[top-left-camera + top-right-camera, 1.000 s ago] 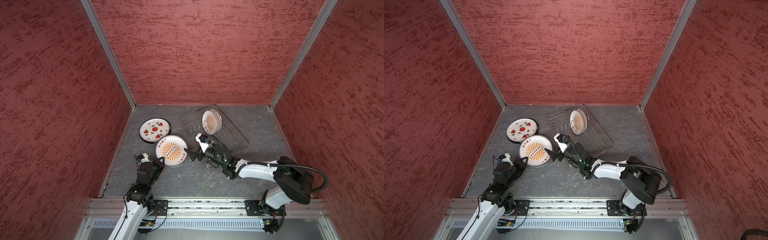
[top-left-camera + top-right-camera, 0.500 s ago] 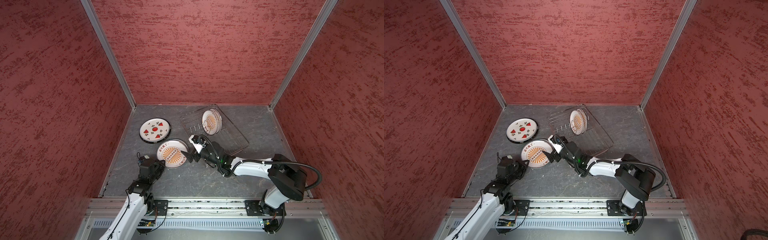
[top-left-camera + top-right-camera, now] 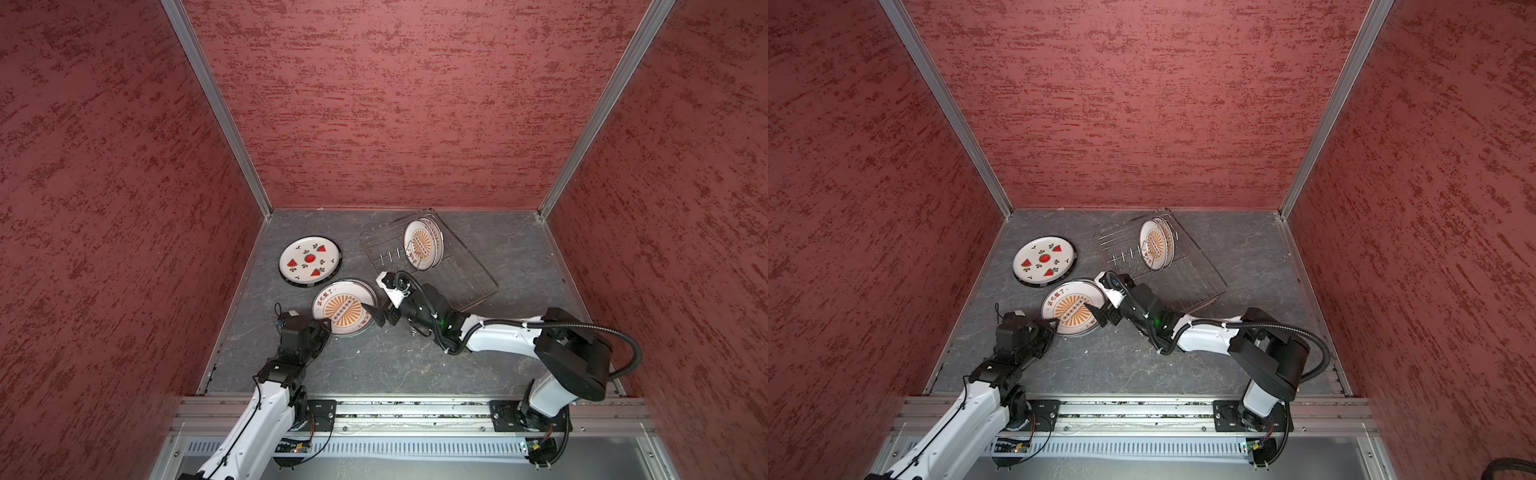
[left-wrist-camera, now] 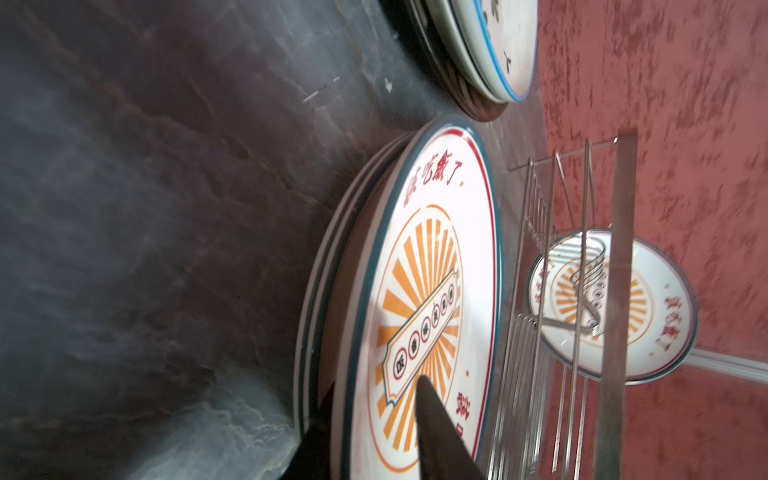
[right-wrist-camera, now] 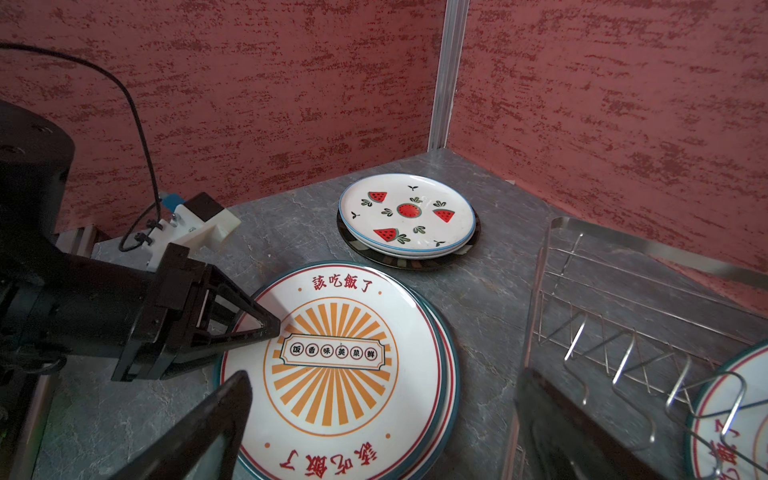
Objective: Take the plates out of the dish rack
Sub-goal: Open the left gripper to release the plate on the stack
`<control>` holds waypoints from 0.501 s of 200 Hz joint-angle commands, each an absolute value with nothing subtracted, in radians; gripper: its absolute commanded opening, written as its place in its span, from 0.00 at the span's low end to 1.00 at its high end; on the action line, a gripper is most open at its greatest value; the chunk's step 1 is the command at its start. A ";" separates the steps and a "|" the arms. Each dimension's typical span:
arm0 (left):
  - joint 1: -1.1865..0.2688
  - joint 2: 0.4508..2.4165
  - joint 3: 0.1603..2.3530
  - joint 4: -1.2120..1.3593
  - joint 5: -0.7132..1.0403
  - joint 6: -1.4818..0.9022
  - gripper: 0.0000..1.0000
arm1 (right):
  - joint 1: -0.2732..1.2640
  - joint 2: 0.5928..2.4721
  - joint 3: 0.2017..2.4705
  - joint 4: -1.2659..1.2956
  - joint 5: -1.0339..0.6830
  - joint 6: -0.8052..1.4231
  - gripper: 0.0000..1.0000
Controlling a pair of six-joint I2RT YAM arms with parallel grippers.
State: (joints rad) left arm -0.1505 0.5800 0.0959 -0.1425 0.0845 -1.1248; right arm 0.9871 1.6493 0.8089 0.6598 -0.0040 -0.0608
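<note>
A white plate with an orange sunburst (image 3: 340, 301) (image 3: 1069, 305) (image 5: 332, 374) lies on top of a small stack on the floor. My left gripper (image 3: 328, 328) (image 3: 1054, 326) (image 4: 374, 390) is open at its near-left edge; one finger lies over the face, the other under the rim. My right gripper (image 3: 377, 301) (image 3: 1102, 301) (image 5: 384, 374) is wide open over that plate's right edge and holds nothing. The wire dish rack (image 3: 461, 278) (image 3: 1196, 278) (image 5: 615, 307) holds two upright sunburst plates (image 3: 422, 245) (image 3: 1156, 245) (image 4: 615, 332).
A watermelon plate (image 3: 309, 259) (image 3: 1044, 259) (image 5: 407, 212) tops a second stack by the left wall, with a dark-rimmed plate (image 5: 411, 262) at the bottom. Red walls close in the grey floor (image 3: 415, 361) on three sides.
The sunburst plate has settled flat on the stack. My left jaws, shut on its rim before, have parted. My right gripper has come down a little over the plate's edge.
</note>
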 commanded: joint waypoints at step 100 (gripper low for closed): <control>-0.149 0.458 0.142 -0.324 -0.066 -1.067 0.47 | 1.001 1.655 0.823 0.693 0.020 -0.089 0.99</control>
State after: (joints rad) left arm -0.1513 0.4648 0.1314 -0.2932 -0.0357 -1.0946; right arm 0.9882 1.6539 0.8089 0.6609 -0.0017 -0.0616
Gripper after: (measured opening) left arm 0.469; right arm 0.989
